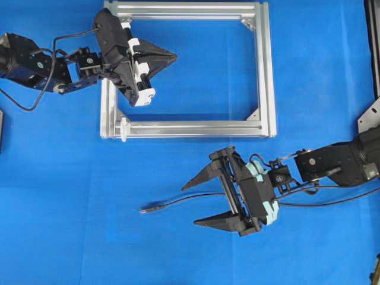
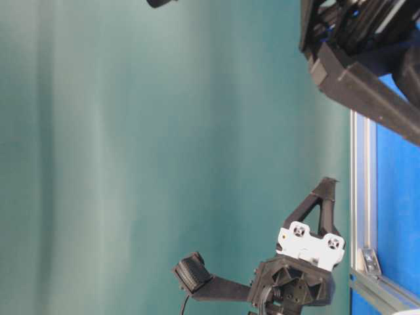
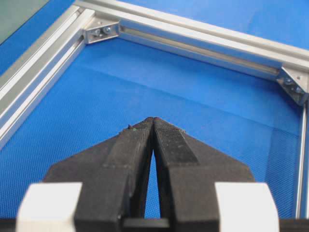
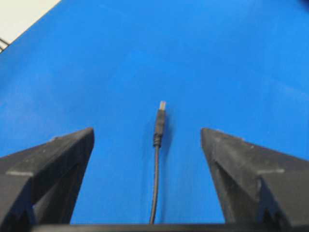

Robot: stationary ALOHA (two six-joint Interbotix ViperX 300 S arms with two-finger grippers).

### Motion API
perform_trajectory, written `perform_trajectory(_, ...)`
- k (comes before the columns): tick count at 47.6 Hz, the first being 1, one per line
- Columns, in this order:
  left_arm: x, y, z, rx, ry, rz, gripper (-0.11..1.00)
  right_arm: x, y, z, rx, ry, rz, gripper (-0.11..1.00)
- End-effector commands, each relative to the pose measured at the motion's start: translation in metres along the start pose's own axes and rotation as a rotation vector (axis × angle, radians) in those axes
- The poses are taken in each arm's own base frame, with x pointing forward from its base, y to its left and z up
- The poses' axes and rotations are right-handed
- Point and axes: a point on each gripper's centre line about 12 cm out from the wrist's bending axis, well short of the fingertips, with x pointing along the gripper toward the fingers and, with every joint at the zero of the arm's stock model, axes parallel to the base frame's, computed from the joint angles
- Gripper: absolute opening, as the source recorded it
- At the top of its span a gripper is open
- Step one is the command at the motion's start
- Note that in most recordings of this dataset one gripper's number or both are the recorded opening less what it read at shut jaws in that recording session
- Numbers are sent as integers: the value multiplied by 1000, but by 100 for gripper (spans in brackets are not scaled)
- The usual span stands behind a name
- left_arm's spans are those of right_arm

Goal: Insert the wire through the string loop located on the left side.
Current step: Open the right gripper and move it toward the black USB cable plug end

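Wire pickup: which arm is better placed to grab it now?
Right. The right gripper has its jaws open either side of the wire on the mat. The left gripper is shut, over the frame.

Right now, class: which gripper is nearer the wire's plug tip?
The right gripper: its open jaws straddle the wire, whose plug tip lies just past them. The left gripper is shut, far off over the aluminium frame.

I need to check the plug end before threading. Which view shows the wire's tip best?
The right wrist view: the wire runs up the middle between the open fingers of the right gripper, its plug tip sharp. Overhead shows the wire small and thin. The table-level and left wrist views do not show it.
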Motion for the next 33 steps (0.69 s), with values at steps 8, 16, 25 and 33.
perform_trajectory(8,-2,-2,15,0,-43,-6,0,7,-3,5,13,-23,-13,90)
perform_trajectory(16,-2,-2,15,-1,-43,-5,0,21,-7,-9,31,7,-31,90)
perform_trajectory(25,-3,-2,13,1,-40,-8,0,35,-12,-25,55,40,-55,90)
perform_trajectory(33,-4,-2,12,1,-35,-7,0,44,-15,-34,66,56,-67,90)
